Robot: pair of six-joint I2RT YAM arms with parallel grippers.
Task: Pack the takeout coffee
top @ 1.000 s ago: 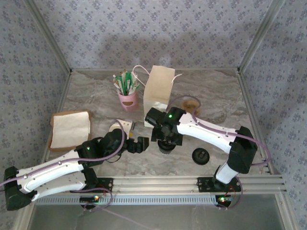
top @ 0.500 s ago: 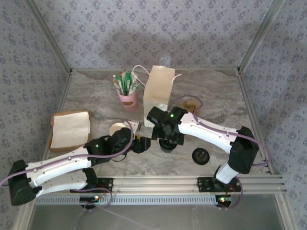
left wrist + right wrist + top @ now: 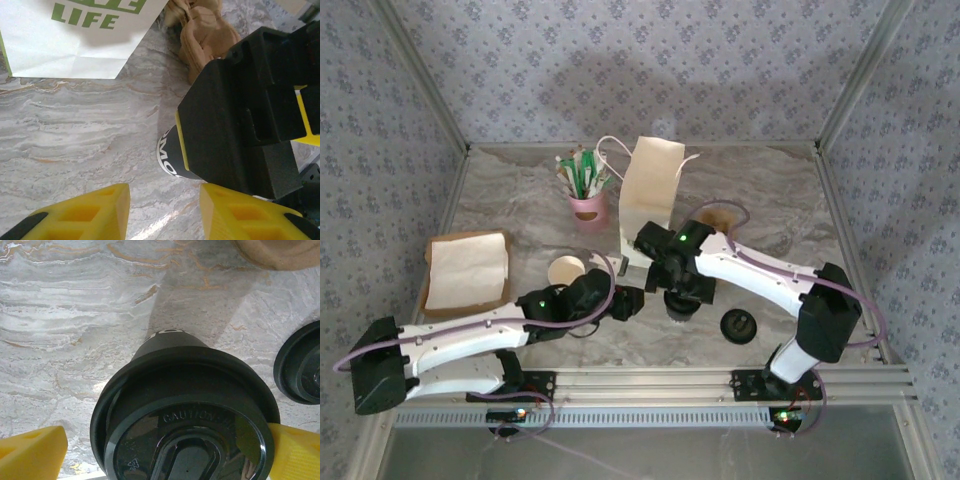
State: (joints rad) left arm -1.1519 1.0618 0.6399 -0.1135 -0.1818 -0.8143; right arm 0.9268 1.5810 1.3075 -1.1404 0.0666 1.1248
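The coffee [image 3: 170,345] stands upright on the table [image 3: 520,200], just in front of the white bag [image 3: 650,195]. The right pincer [image 3: 165,452] hangs released, its fingers [image 3: 30,452] straddling the lid [image 3: 192,440]. The left pincer [image 3: 162,215], half-spread and empty, points at the cup's side. The risk is crowding: if the pincers bump, the cup could tip, or the lid, which looks slightly askew, could pop off.

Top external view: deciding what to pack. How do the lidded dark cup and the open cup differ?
The lidded dark paper cup carries a round black plastic lid; the open paper cup shows cream inside. The right gripper straddles the lidded cup; the open cup stands ungripped. Both upright.
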